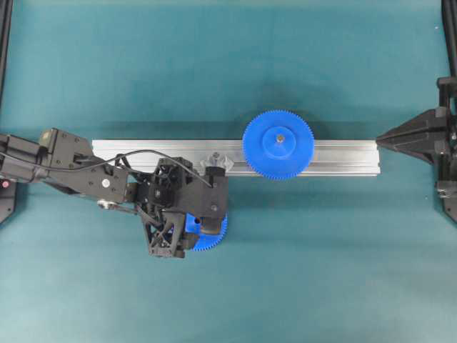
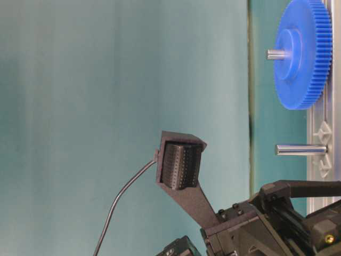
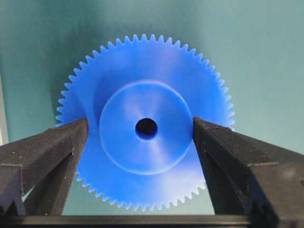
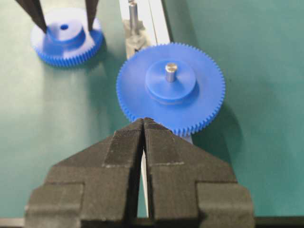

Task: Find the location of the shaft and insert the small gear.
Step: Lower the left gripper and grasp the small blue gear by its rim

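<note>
Both left gripper (image 3: 140, 130) fingers (image 3: 45, 152) straddle the small gear's (image 3: 142, 118) hub — spread, a sliver of gap each side. Shaft (image 4: 133, 15) stands just beyond, on the rail (image 1: 143, 150). Right gripper (image 4: 143, 124) — pressed together, empty.

The overhead view looks straight down on the aluminium rail (image 1: 143, 153). The table-level view is rotated sideways, close to this rail (image 2: 324, 154). The right wrist view faces along the rail (image 4: 159, 21); the left wrist view looks beside it.

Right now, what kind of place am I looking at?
Probably a robotics lab test bench: two black robot arms work over a teal mat, with an aluminium rail carrying a bare shaft and a large gear, and a small gear waiting to be fitted.
</note>
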